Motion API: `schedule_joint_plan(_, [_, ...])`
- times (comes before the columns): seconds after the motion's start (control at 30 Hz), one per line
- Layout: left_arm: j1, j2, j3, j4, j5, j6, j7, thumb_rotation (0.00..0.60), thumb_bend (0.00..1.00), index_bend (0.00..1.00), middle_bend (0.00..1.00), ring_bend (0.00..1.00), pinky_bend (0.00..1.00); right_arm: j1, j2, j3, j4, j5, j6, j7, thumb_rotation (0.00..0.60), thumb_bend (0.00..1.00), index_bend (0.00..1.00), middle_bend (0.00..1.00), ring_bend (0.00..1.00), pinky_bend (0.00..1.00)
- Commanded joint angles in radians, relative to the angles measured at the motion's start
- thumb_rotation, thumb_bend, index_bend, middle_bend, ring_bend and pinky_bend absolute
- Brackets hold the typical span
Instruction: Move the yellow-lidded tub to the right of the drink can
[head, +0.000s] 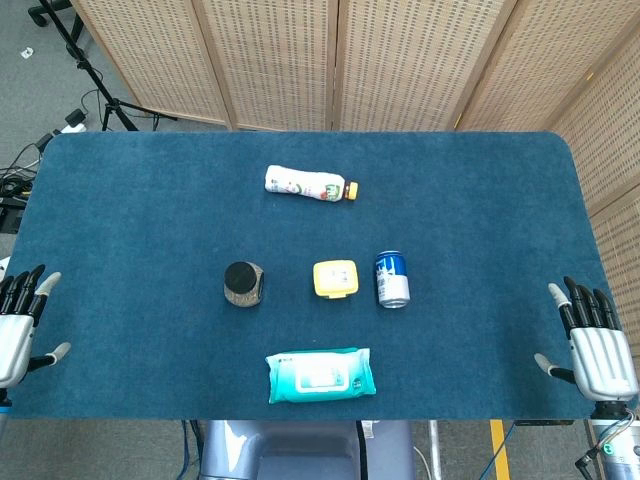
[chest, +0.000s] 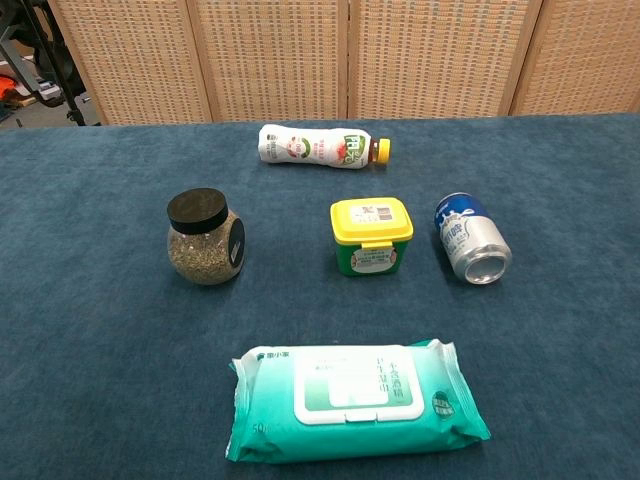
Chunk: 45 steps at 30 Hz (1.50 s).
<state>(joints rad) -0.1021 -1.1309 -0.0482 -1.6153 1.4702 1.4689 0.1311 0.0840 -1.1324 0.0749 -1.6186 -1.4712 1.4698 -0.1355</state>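
Note:
The yellow-lidded tub (head: 335, 278) (chest: 371, 235) stands upright near the middle of the blue table, just left of the blue and white drink can (head: 392, 279) (chest: 471, 238). The can lies on its side with a small gap between it and the tub. My left hand (head: 18, 325) hovers at the table's left front edge, fingers spread and empty. My right hand (head: 597, 346) hovers at the right front edge, also spread and holding nothing. Both hands are far from the tub. The chest view shows neither hand.
A black-lidded jar (head: 243, 284) (chest: 205, 238) stands left of the tub. A white bottle (head: 310, 185) (chest: 322, 146) lies on its side behind. A teal wipes pack (head: 320, 375) (chest: 355, 398) lies in front. Bare cloth (head: 490, 290) stretches right of the can.

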Motion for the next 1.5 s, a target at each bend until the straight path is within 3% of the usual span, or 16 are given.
schedule_joint_plan(0.03, [0.0,0.0,0.0,-0.001,-0.002,-0.001,0.001,0.6,0.0,0.0,0.0,0.0,0.0,0.001,-0.001,-0.001,0.001,0.0,-0.003,-0.003,0.6,0.0,0.0,0.0,0.0,0.0])
schedule_joint_plan(0.23, [0.001,-0.002,-0.004,0.0,-0.011,0.0,0.007,0.6,0.0,0.0,0.0,0.0,0.0,0.024,0.005,-0.005,-0.005,-0.015,-0.039,0.013,0.6,0.0,0.0,0.0,0.0,0.0])
schedule_joint_plan(0.43, [-0.007,-0.008,-0.013,0.005,-0.019,-0.006,0.009,0.6,0.0,0.0,0.0,0.0,0.0,0.131,0.018,0.029,-0.01,-0.081,-0.126,0.005,0.6,0.0,0.0,0.0,0.0,0.0])
schedule_joint_plan(0.6, [-0.011,-0.013,-0.027,0.009,-0.045,-0.01,0.015,0.6,0.0,0.0,0.0,0.0,0.0,0.304,0.04,0.097,-0.033,-0.154,-0.268,0.09,0.6,0.0,0.0,0.0,0.0,0.0])
schedule_joint_plan(0.8, [-0.018,-0.013,-0.04,0.019,-0.079,-0.031,0.006,0.6,0.0,0.0,0.0,0.0,0.0,0.474,0.032,0.16,-0.069,-0.147,-0.444,0.155,0.6,0.0,0.0,0.0,0.0,0.0])
schedule_joint_plan(1.1, [-0.028,0.0,-0.058,0.03,-0.124,-0.066,-0.034,0.6,0.0,0.0,0.0,0.0,0.0,0.676,-0.044,0.224,-0.131,0.035,-0.713,0.046,0.6,0.0,0.0,0.0,0.0,0.0])
schedule_joint_plan(1.5, [-0.033,0.014,-0.059,0.036,-0.14,-0.093,-0.072,0.6,0.0,0.0,0.0,0.0,0.0,0.86,-0.234,0.234,-0.023,0.322,-0.82,-0.19,0.6,0.0,0.0,0.0,0.0,0.0])
